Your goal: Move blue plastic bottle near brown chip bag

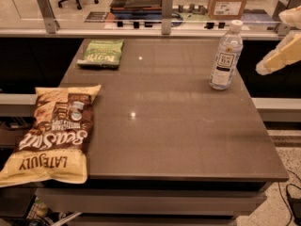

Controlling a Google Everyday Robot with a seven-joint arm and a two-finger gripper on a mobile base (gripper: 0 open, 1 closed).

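The blue plastic bottle [226, 54] stands upright at the back right of the dark table [178, 135]; it is clear with a white cap and a white label. The brown chip bag [54, 134] lies flat at the front left corner, hanging a little over the table's left edge, with its print upside down to me. My gripper [264, 68] is the cream-coloured arm end at the right edge of the view. It hangs in the air beyond the table's right side, a short way right of the bottle and apart from it.
A small green snack bag [101, 52] lies at the back left of the table. Behind the table runs a counter rail with metal posts [166, 6], and a cardboard box [228, 1] stands beyond it. A cable lies on the floor at the lower right.
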